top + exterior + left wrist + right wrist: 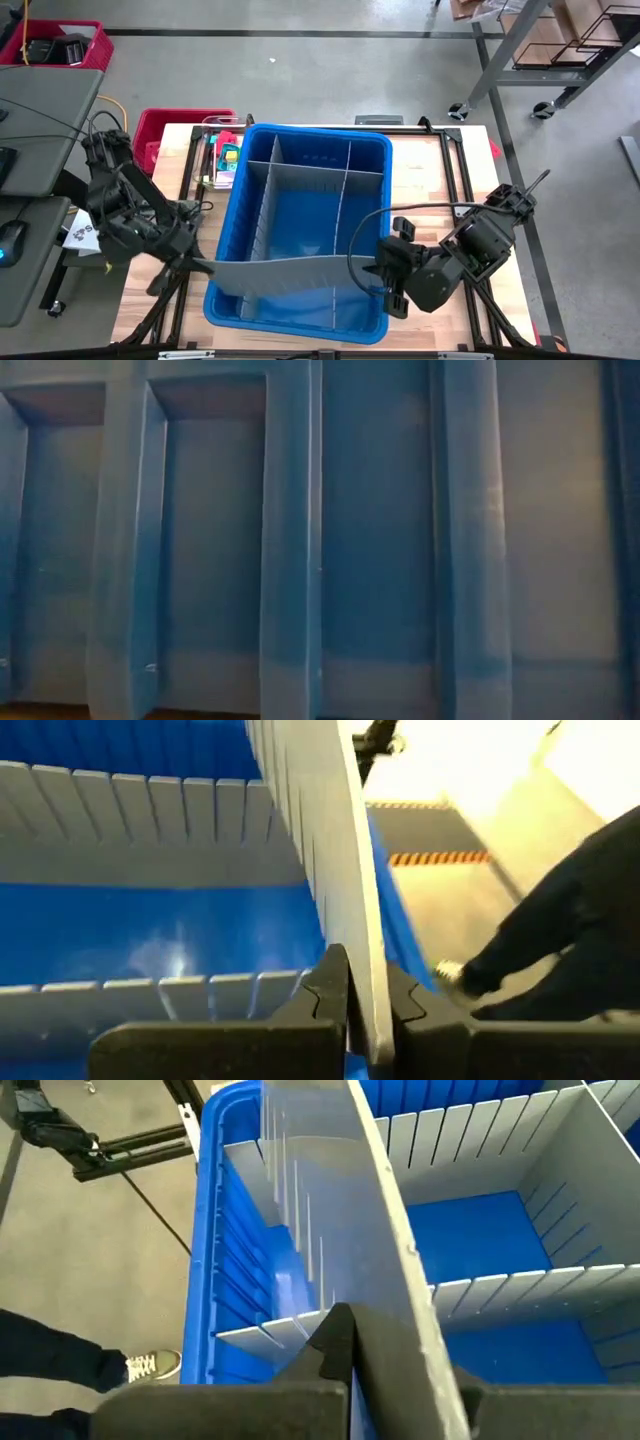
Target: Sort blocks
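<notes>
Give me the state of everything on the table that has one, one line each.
Left gripper: shut on one end of the loose divider panel.
Right gripper: shut on the panel's other end.
Loose divider panel: held across the bin's near part.
Blue bin: open-topped, partly divided, compartments look empty.
Blocks: outside the bin, unsorted.

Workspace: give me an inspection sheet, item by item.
Surface: wooden table, mostly taken up by a blue bin.
Job's things: blocks in a clear box beside the bin.
Clutter: red basket at the table's edge.
Grippers: left gripper and right gripper, each shut on one end of a loose grey divider panel.
Cables: black cable looping by the right arm.
Surroundings: person's shoe on the floor.
</notes>
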Controlling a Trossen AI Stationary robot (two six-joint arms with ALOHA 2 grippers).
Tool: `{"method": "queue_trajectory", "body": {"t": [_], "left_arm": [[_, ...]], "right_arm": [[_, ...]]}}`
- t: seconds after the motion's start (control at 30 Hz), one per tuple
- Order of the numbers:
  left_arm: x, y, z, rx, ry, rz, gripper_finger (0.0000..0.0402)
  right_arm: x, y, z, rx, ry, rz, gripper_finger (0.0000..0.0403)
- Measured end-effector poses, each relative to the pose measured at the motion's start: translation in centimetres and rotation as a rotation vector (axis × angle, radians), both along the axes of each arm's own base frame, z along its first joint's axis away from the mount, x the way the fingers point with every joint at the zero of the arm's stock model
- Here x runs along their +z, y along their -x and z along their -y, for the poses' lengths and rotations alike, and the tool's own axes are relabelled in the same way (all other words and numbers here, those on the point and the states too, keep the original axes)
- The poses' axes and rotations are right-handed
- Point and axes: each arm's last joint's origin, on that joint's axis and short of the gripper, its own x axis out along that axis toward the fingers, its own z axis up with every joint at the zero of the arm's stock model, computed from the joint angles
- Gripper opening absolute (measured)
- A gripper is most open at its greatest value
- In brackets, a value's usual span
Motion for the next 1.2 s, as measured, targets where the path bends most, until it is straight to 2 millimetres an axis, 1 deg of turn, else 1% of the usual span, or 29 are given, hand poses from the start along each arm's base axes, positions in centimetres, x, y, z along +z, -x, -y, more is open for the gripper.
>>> {"method": "queue_trajectory", "body": {"t": [0.17,0.23,0.33,0.4,0.47,0.6,0.73,0.87,0.97,1.1,1.2], "left_arm": [[-1.4,-0.4,0.3,0.038,-0.151,-0.058,0.0000],[-1.6,-0.4,0.3,0.038,-0.201,-0.060,0.0000],[-1.6,-0.4,0.2,0.030,-0.215,-0.055,0.0000],[-1.3,-0.2,-0.2,0.045,-0.221,-0.053,0.0000],[-0.5,0.0,-0.4,0.045,-0.211,-0.045,0.0000],[0.8,0.4,-1.2,0.074,-0.250,-0.028,0.0000],[1.7,0.6,-1.5,0.077,-0.216,-0.024,0.0000],[2.1,0.6,-1.3,0.065,-0.151,-0.033,0.0000],[2.7,0.3,-0.8,0.055,-0.116,-0.015,0.0000],[3.3,-0.1,-0.3,0.032,-0.148,0.005,0.0000],[2.9,-0.3,0.1,-0.004,-0.190,-0.026,0.0000]], "right_arm": [[-0.1,-0.1,-0.1,-0.001,-0.001,0.001,0.0000],[0.0,-0.2,-0.1,-0.001,-0.005,0.007,0.0000],[0.0,-0.2,-0.1,0.005,-0.013,0.012,0.0000],[0.0,-0.3,-0.2,0.006,-0.017,0.017,0.0000],[0.0,-0.3,-0.2,0.007,-0.015,0.012,0.0000],[0.0,-0.3,-0.2,0.006,-0.015,0.013,0.0000],[0.0,-0.3,-0.2,0.006,-0.016,0.013,0.0000],[0.4,0.1,0.0,0.017,-0.023,0.020,0.0000],[1.4,0.9,0.7,0.004,-0.029,0.058,0.0000],[2.9,1.9,1.6,-0.037,-0.029,0.145,0.0000],[3.0,1.9,1.5,-0.032,-0.018,0.159,0.0000]]}}
